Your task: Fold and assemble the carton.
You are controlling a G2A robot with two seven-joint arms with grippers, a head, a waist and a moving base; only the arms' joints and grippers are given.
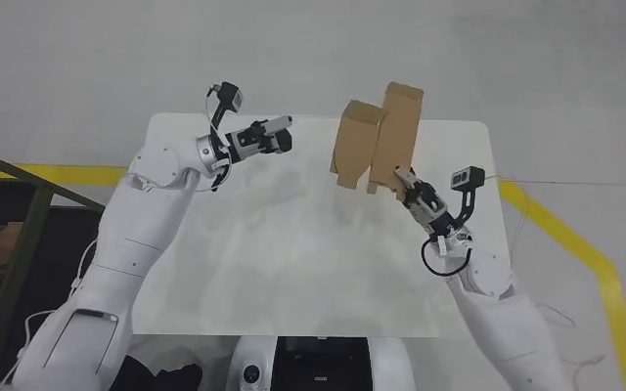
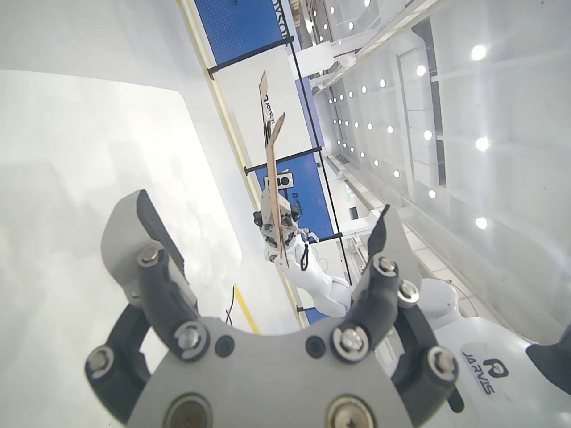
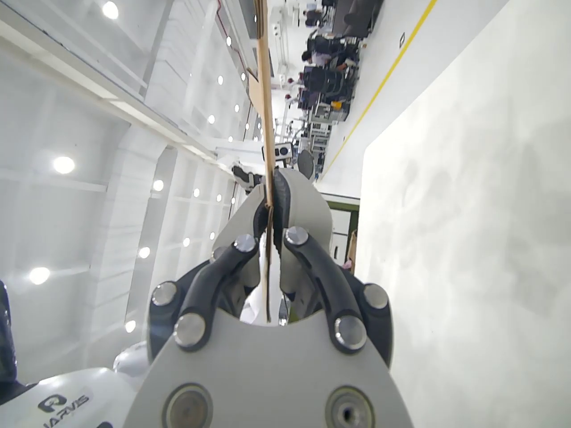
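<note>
The right gripper (image 3: 270,198) pinches the near edge of a flat brown carton (image 3: 262,68). Its two fingers are pressed together on the cardboard, which runs edge-on between them. Seen from above, this gripper (image 1: 404,180) holds the carton (image 1: 377,137) aloft over the far right part of the white table (image 1: 293,254), with two long panels side by side and clear of the tabletop. Across the table, the left gripper (image 1: 277,134) hangs above the far left part. Its fingers (image 2: 149,220) are spread wide with nothing between them, and it points toward the carton, well apart from it. From the left wrist, the carton (image 2: 273,166) appears in the distance as a thin, edge-on strip, gripped at its lower end. A yellow line (image 3: 403,46) runs along the floor beyond the table's edge.
</note>
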